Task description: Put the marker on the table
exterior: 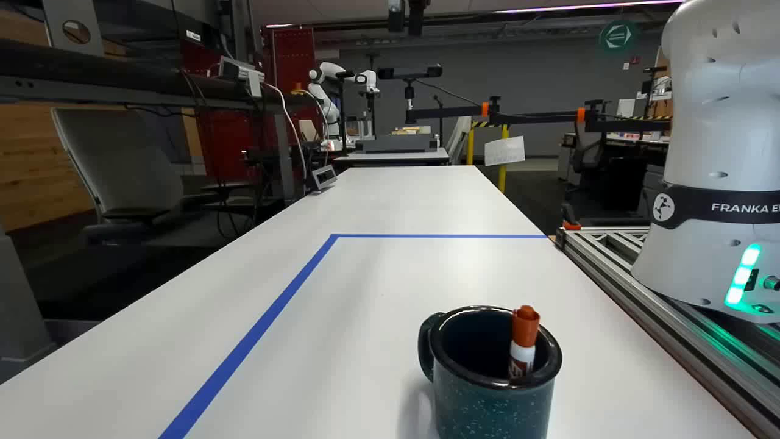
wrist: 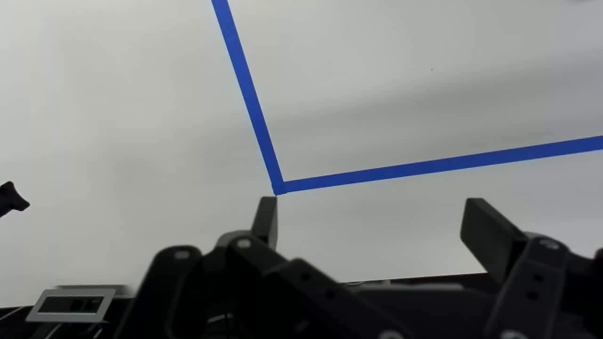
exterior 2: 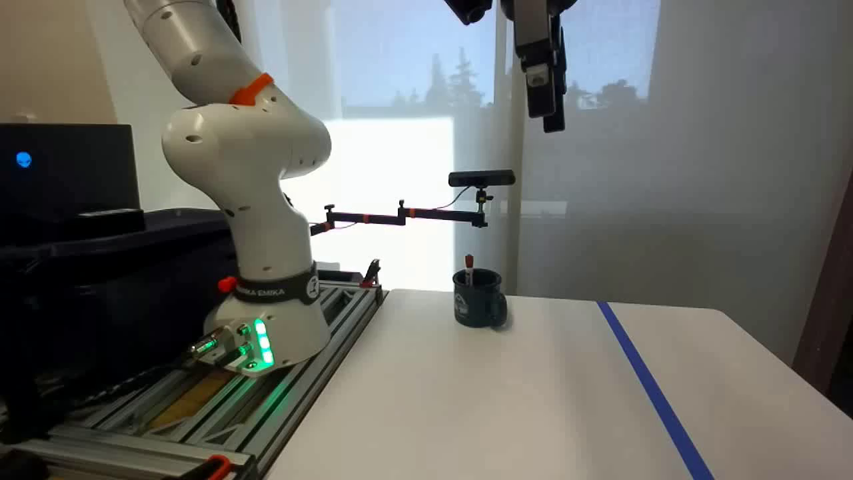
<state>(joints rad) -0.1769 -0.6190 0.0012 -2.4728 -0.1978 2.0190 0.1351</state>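
Observation:
The marker has a white barrel and an orange-red cap. It stands in the dark teal mug, cap up above the rim; its lower part is hidden. In an exterior view the marker leans at the side of the mug toward the robot base. The mug stands on the white table. My gripper hangs high above the table, well apart from the mug. In the wrist view my gripper is open with nothing between the fingers, over the table. Marker and mug are out of the wrist view.
Blue tape outlines an area on the table, and its corner shows below the gripper. A small grey device sits at the table's edge. The robot base stands on a grey rail. A camera on an arm stands behind the mug.

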